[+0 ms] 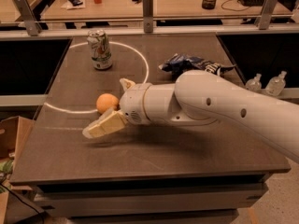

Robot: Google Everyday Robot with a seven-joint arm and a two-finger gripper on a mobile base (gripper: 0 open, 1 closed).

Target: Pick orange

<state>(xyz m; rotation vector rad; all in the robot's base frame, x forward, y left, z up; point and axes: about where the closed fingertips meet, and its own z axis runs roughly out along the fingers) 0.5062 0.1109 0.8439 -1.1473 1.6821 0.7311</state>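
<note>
The orange (105, 102) sits on the dark table (187, 153), left of centre, on the white painted circle line. My gripper (104, 108) is at table height right beside it, reaching from the right. It is open: one beige finger (105, 125) lies in front of the orange and the other finger (126, 84) stands behind it, so the orange sits between them near the wrist. I cannot tell whether either finger touches the fruit. The white arm (219, 106) spans the right half of the table.
A green-and-white soda can (100, 49) stands upright at the back left inside the circle. A crumpled blue chip bag (189, 63) lies at the back right. Two plastic bottles (266, 84) stand off the table's right side. A cardboard box (11, 136) sits left of the table.
</note>
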